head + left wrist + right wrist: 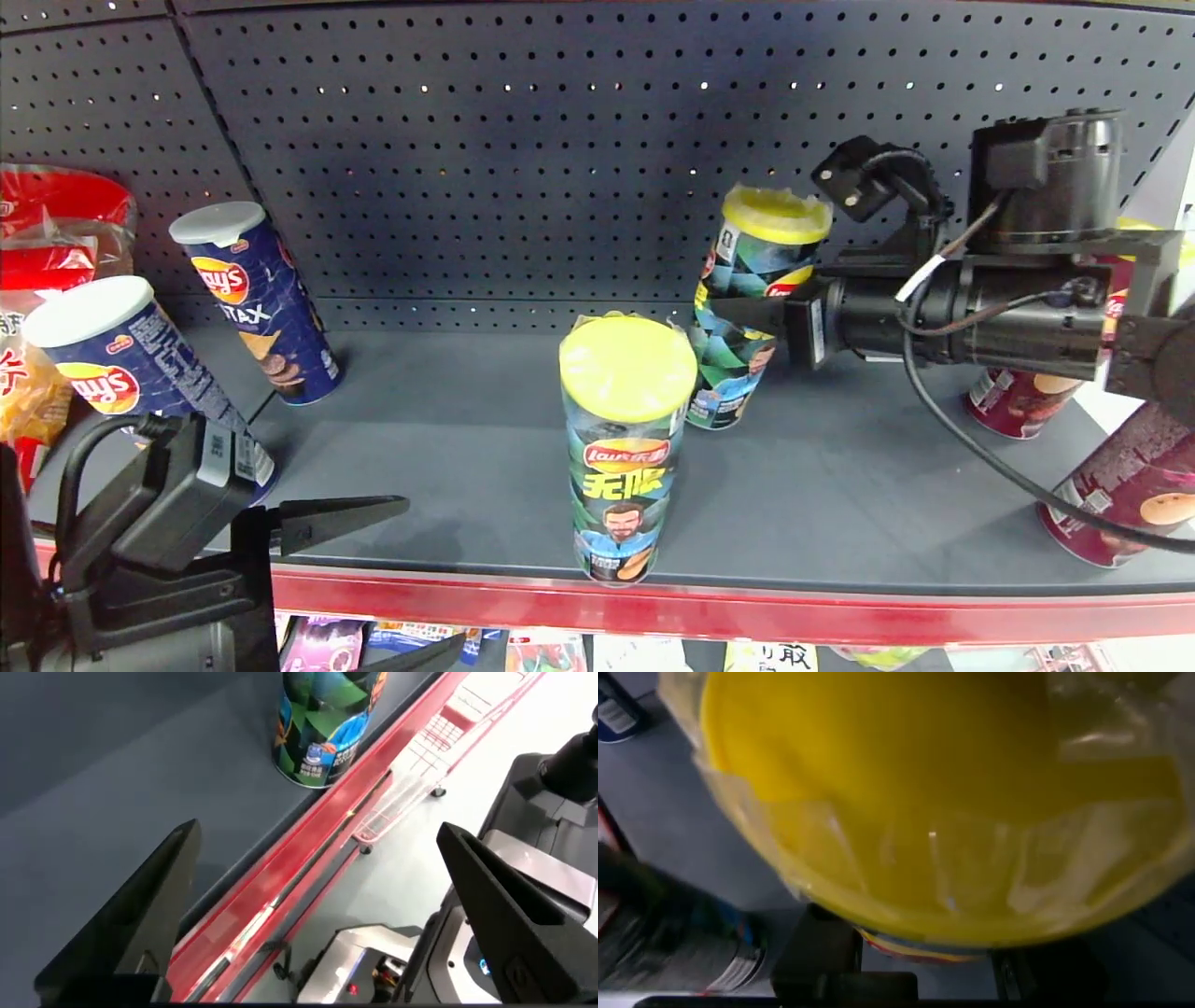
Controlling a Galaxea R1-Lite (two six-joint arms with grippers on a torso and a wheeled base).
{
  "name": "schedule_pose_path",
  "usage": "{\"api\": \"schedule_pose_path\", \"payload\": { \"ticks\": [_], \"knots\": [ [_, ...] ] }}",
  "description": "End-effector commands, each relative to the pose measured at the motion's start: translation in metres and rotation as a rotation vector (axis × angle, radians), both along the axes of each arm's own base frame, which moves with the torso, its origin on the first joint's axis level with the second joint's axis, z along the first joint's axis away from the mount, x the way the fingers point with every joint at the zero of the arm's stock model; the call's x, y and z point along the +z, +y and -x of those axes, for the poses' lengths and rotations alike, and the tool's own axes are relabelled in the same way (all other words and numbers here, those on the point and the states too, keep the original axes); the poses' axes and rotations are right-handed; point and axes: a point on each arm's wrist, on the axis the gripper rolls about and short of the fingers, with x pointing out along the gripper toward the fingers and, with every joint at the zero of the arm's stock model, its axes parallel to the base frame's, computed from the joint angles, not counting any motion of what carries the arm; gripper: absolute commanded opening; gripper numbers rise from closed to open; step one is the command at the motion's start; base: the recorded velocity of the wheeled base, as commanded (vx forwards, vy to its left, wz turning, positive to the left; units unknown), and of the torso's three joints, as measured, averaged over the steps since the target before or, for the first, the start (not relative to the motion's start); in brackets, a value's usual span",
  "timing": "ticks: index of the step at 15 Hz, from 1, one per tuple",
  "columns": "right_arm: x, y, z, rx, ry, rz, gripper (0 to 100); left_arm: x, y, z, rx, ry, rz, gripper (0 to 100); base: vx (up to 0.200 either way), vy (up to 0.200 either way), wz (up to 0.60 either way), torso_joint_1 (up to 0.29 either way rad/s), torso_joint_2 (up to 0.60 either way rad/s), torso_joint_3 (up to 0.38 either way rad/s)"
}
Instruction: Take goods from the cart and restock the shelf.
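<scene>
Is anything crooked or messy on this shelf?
The rear can leans sideways in the right gripper, and its lid wrap looks crinkled. The front can stands upright but right at the shelf's red edge.

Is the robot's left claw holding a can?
No, the left gripper is open and empty; the front green can stands apart from it on the shelf.
</scene>
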Motion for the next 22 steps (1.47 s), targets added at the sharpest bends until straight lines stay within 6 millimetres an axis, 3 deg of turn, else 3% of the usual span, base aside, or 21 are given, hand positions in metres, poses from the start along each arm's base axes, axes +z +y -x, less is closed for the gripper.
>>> {"api": "schedule_pose_path", "payload": {
  "ticks": [1,6,13,14,18,22],
  "knots": [
    [-0.017,0.017,-0.024,0.014,0.034,0.020,0,0.001,0.001,0.002,-0.001,-0.008,0.005,100,0.000,0.000,0.00,0.000,0.00,0.000],
    [-0.020,0.032,-0.038,0.034,0.030,0.018,0,0.002,0.001,0.002,-0.001,-0.009,0.006,100,0.000,0.000,0.00,0.000,0.00,0.000],
    [-0.021,0.041,-0.035,0.057,0.028,0.021,0,0.001,0.001,0.001,-0.001,-0.004,0.002,100,0.000,0.000,0.00,0.000,0.00,0.000],
    [-0.022,0.042,-0.034,0.061,0.030,0.022,100,0.000,0.001,0.002,-0.001,-0.002,0.002,100,0.000,0.000,0.00,0.000,0.00,0.000],
    [-0.018,0.038,-0.023,0.045,0.029,0.023,100,0.000,0.000,0.000,0.002,0.001,-0.002,100,0.000,0.000,0.00,0.000,0.00,0.000],
    [-0.019,0.010,0.016,-0.013,0.053,0.039,100,-0.002,-0.001,-0.005,0.047,0.007,-0.022,100,0.000,0.000,0.00,0.000,0.00,0.000]
  ]
}}
